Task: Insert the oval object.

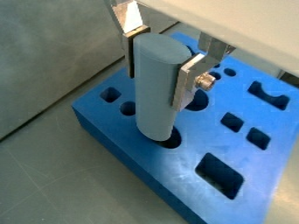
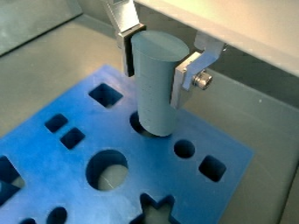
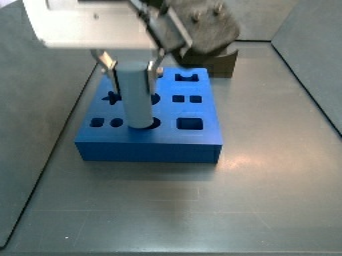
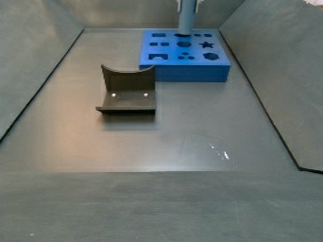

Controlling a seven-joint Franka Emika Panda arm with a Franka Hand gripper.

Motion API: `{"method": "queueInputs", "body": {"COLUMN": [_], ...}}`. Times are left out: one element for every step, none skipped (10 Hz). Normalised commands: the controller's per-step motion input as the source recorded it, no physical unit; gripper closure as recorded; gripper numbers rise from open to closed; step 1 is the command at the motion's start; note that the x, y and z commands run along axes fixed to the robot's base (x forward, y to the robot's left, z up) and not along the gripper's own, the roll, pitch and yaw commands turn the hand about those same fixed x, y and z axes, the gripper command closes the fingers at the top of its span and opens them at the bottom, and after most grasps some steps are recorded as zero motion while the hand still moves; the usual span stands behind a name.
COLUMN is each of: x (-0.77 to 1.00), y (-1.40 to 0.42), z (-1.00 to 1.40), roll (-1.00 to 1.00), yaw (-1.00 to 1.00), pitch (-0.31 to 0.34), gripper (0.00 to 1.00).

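Note:
The oval object is a pale grey-blue upright peg. My gripper is shut on its upper part, one silver finger on each side. In both wrist views its lower end is just above a hole of the big blue block; the peg is upright there. In a side view the peg is at the block's left holes, with the gripper above it. In the other side view the peg is above the block at the far end; only the gripper's fingertips show at the top edge.
The block has several other shaped holes, among them a round one and a rectangular one. A brown-olive block with a curved notch lies on the grey floor. Grey walls enclose the floor.

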Motion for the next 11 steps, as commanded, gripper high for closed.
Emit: {"method": "queueInputs", "body": {"x": [0.19, 0.36, 0.35, 0.25, 0.15, 0.20, 0.17, 0.07, 0.00, 0.00, 0.00], "y": [-0.01, 0.00, 0.00, 0.00, -0.03, -0.03, -0.01, 0.00, 0.00, 0.00, 0.00], "z": [-0.54, -0.52, -0.49, -0.58, -0.70, -0.78, -0.75, -0.65, -0.42, -0.41, -0.39], "roll": [0.13, 0.25, 0.29, 0.24, 0.11, 0.11, 0.11, 0.11, 0.19, 0.16, 0.12], "yaw": [0.00, 0.00, 0.00, 0.00, -0.03, -0.03, -0.03, -0.01, 0.00, 0.00, 0.00], "pitch": [0.000, 0.057, 0.071, 0.010, 0.000, 0.000, -0.016, -0.039, -0.029, -0.036, -0.060], "gripper": [1.00, 1.00, 1.00, 1.00, 1.00, 1.00, 1.00, 1.00, 1.00, 1.00, 1.00]}}
